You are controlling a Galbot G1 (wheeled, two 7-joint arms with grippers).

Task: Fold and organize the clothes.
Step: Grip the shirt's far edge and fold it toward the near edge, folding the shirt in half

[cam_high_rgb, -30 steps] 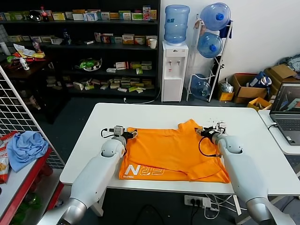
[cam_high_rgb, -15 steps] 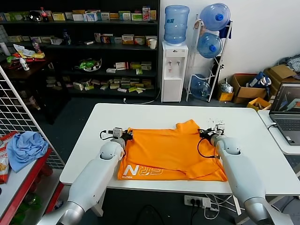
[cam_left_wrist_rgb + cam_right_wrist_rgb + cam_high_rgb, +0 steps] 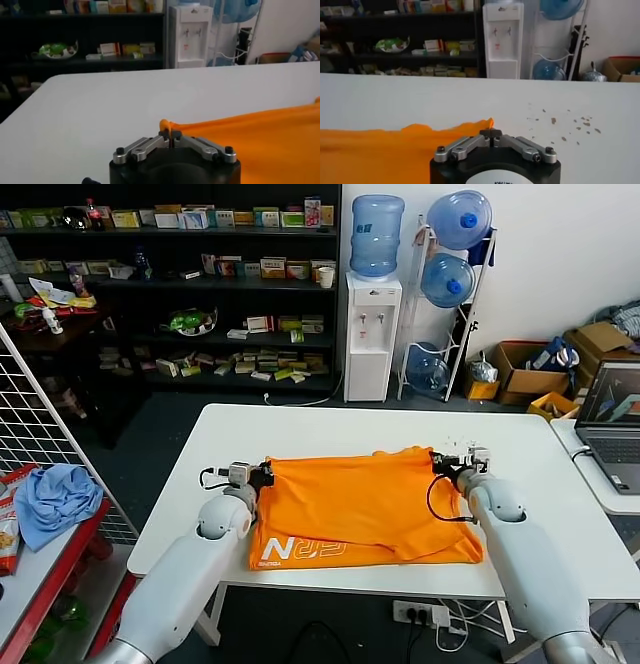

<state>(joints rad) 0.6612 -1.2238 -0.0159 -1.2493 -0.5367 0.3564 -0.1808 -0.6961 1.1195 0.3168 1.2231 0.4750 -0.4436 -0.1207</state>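
- Now the orange T-shirt (image 3: 365, 504) lies flat on the white table (image 3: 330, 429), its long axis running across the table from side to side.
- The white lettering (image 3: 308, 550) is at the T-shirt's near left corner, close to the table's front edge.
- The left gripper (image 3: 262, 474) pinches the T-shirt's far left corner, fingers pressed together on the fabric.
- The right gripper (image 3: 438, 463) pinches the far right corner the same way.
- Behind the table stand dark shelves (image 3: 180, 294) and a water dispenser (image 3: 371, 334); a laptop (image 3: 612, 424) is to the table's right.

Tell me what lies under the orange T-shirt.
The orange T-shirt lies on the white table, its far edge pinched by the left gripper and right gripper. Anything beneath the fabric is covered.
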